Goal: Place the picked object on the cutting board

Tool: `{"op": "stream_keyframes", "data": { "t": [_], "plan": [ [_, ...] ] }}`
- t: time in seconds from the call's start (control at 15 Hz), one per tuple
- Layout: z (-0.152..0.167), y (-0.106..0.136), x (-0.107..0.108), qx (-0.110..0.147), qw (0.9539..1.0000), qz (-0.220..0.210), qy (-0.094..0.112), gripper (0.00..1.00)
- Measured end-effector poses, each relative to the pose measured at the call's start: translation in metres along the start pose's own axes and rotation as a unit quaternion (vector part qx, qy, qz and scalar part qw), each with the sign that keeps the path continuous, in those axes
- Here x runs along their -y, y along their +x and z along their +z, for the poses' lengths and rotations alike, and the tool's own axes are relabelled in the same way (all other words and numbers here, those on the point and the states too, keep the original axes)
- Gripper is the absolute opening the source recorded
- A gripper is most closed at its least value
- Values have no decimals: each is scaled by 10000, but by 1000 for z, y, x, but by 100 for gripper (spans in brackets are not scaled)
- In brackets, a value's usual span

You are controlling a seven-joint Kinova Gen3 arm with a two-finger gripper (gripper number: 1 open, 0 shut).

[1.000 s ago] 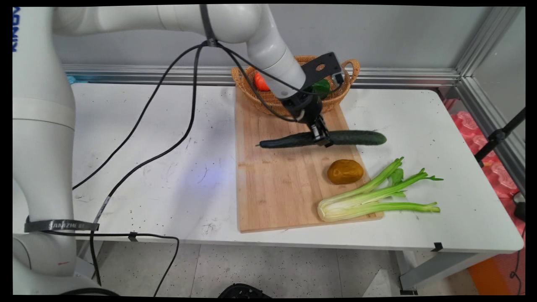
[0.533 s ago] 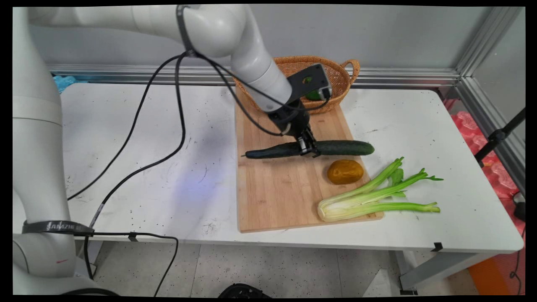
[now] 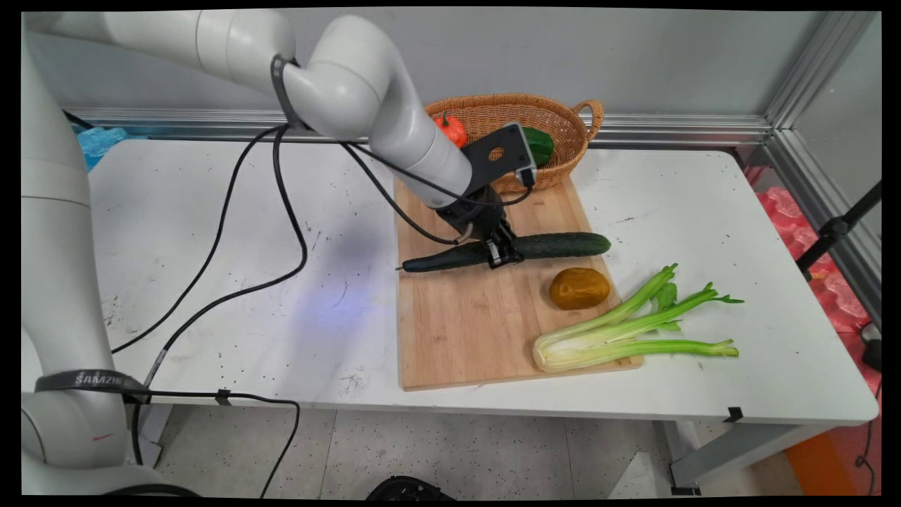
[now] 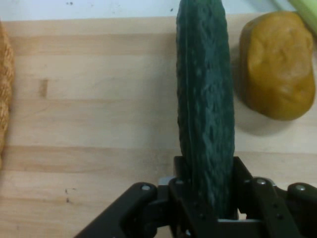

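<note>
Dark green cucumber [image 3: 507,250] is clamped between my claw [image 3: 504,253] fingers [image 4: 185,171] near its middle, lying crosswise over the board [image 3: 464,331], seemingly just clear of the wood. Basket [image 3: 563,116] behind holds a red pepper [image 3: 452,128] and a green one [image 3: 538,144]. Potato [image 3: 579,288] sits just beside the cucumber's far end, celery [image 3: 619,331] beyond. My arm reaches in from the upper left, wrist angled down over the board's back half

A glossy white jointed arm [image 3: 366,91] trails black cables [image 3: 232,211] to its black screw-studded tool [image 3: 501,253].
</note>
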Motion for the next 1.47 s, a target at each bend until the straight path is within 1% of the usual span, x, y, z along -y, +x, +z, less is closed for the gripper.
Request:
{"op": "stream_keyframes", "data": {
  "t": [0.2, 0.47, 1.0, 1.07, 1.47],
  "plan": [
    [7, -9, -4, -51, 10000, -21, 83, 0],
    [16, -17, -8, -116, 9998, -48, 121, 0],
    [28, -25, -18, -202, 9998, -33, 58, 0],
    [29, -25, -19, -206, 9998, -26, 42, 100],
    [33, -28, -19, -211, 9998, -7, -33, 100]
  ]
}}
